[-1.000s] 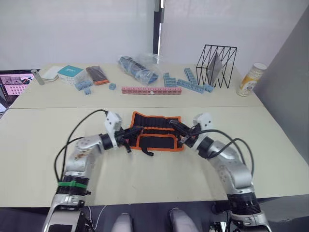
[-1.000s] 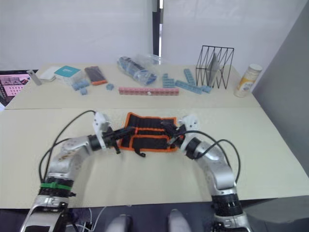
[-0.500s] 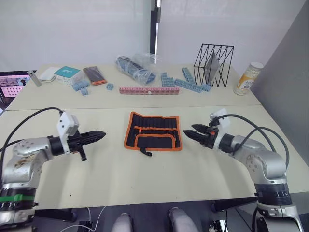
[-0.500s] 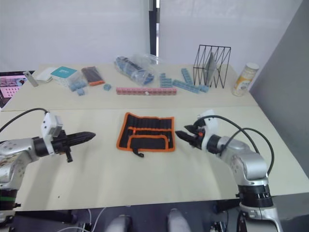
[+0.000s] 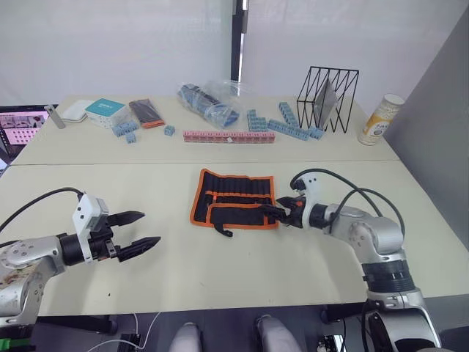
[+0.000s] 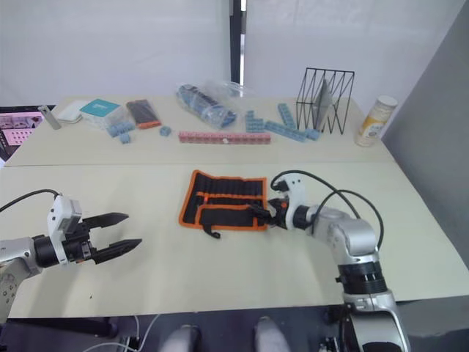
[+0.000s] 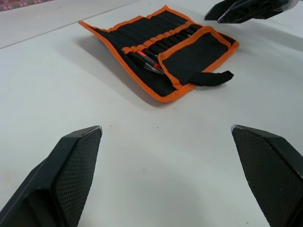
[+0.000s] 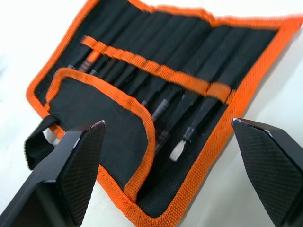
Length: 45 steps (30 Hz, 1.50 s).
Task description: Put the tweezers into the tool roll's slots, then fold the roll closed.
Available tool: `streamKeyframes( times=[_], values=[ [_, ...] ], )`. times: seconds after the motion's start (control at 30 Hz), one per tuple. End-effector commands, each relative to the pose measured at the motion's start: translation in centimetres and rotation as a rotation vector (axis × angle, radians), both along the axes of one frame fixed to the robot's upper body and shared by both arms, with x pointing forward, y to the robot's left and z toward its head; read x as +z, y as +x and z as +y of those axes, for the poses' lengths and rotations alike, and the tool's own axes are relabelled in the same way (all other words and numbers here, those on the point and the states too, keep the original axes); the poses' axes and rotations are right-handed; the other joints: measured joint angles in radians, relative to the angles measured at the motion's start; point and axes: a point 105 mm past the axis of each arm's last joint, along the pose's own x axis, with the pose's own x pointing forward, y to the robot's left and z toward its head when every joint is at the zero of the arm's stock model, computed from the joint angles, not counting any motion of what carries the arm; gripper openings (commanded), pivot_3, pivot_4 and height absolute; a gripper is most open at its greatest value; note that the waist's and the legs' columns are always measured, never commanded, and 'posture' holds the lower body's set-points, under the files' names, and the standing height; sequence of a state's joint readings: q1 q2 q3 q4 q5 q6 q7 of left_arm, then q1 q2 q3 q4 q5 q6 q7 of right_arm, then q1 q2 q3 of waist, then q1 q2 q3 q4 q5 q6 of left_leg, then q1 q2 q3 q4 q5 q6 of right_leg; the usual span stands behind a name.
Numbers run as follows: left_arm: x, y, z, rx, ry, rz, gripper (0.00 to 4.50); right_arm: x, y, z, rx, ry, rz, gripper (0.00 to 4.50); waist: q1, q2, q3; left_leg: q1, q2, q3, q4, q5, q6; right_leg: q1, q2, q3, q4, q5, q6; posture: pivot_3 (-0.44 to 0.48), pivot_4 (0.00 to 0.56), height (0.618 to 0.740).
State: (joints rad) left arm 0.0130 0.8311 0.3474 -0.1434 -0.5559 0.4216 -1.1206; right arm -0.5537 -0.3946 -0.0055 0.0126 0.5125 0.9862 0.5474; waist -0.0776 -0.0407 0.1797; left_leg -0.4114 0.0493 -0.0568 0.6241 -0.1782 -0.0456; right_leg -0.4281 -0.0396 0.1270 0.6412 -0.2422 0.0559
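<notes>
Tool roll [image 5: 234, 198] lies open at counter [image 5: 220, 264] centre, tweezers [image 8: 165, 106] seated in its slots [image 8: 156, 71]. Right gripper [image 5: 282, 213], fingers spread, sits at the roll's 3 o'clock edge. Left gripper [image 5: 139, 231] hangs open, well apart at 8 o'clock. Fabric judged soft, light; grasp the orange-trimmed edge.
</notes>
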Motion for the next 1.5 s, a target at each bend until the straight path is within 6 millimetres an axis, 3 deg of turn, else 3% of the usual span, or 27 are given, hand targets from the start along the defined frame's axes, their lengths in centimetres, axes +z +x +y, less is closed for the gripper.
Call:
streamKeyframes(
  times=[0.03, 0.23, 0.5, 0.77, 0.9, 1.07, 1.17, 1.5],
  values=[
    [1.0, -0.3, -0.3, -0.014, -0.012, -0.035, 4.46, 0.8, 0.4, 0.1, -0.019, 0.020, 0.001, 4.50, 0.001, 0.000, 0.000, 0.000, 0.000, 0.000, 0.000, 0.000, 0.000, 0.000, 0.000, 0.000, 0.000, 0.000, 0.000, 0.000, 0.150, 0.737],
    [0.6, -0.4, -0.5, -0.030, 0.008, -0.032, 4.46, 0.2, 0.0, 0.2, -0.023, 0.057, 0.065, 4.50, 0.002, 0.000, 0.000, 0.000, 0.000, 0.000, 0.000, 0.000, 0.000, 0.000, 0.000, 0.000, 0.000, 0.000, 0.000, 0.000, 0.150, 0.737],
    [0.5, -0.3, -0.4, -0.029, 0.017, -0.034, 4.46, 0.6, 0.4, -1.9, -0.091, 0.037, 0.057, 4.50, 0.006, 0.000, 0.000, 0.000, 0.000, 0.000, 0.000, 0.000, 0.000, 0.000, 0.000, 0.000, 0.000, 0.000, 0.000, 0.000, 0.150, 0.737],
    [0.2, -0.2, -0.8, -0.047, 0.016, -0.025, 4.46, 0.0, 0.3, 0.1, -0.031, 0.085, 0.088, 4.50, -0.002, 0.000, 0.000, 0.000, 0.000, 0.001, 0.000, 0.000, 0.000, 0.000, 0.000, 0.000, 0.000, 0.000, 0.000, 0.000, 0.150, 0.737],
    [0.1, -0.2, -0.8, -0.045, 0.020, -0.025, 4.46, 0.8, 0.3, 0.9, -0.006, 0.198, 0.093, 4.50, -0.016, 0.000, 0.000, 0.001, 0.000, 0.000, 0.000, 0.000, 0.000, 0.000, 0.000, 0.000, 0.000, 0.000, 0.000, 0.000, 0.150, 0.737],
    [-0.4, 0.2, -1.1, -0.027, 0.014, -0.037, 4.46, 1.1, 0.4, 0.2, -0.029, 0.327, 0.136, 4.50, -0.020, 0.000, 0.000, 0.000, 0.000, 0.000, 0.000, 0.000, 0.000, 0.000, 0.000, 0.000, 0.000, 0.001, 0.002, 0.000, 0.150, 0.737],
    [-0.5, 0.3, -1.5, -0.029, 0.004, -0.040, 4.50, 0.9, 0.7, -0.2, -0.057, 0.375, 0.159, 3.73, -0.020, 0.000, 0.000, 0.000, 0.000, 0.000, 0.000, 0.000, 0.000, 0.000, 0.000, 0.000, 0.000, 0.004, 0.006, 0.000, 0.150, 0.737],
    [-1.0, 0.3, -1.6, -0.033, 0.011, -0.034, 4.50, 0.6, 0.7, -0.8, -0.093, 0.447, 0.194, 0.31, -0.021, 0.000, 0.000, 0.000, 0.000, 0.000, -0.001, 0.000, 0.000, 0.000, 0.000, 0.000, 0.000, 0.004, 0.006, 0.000, 0.150, 0.737]
  ],
)
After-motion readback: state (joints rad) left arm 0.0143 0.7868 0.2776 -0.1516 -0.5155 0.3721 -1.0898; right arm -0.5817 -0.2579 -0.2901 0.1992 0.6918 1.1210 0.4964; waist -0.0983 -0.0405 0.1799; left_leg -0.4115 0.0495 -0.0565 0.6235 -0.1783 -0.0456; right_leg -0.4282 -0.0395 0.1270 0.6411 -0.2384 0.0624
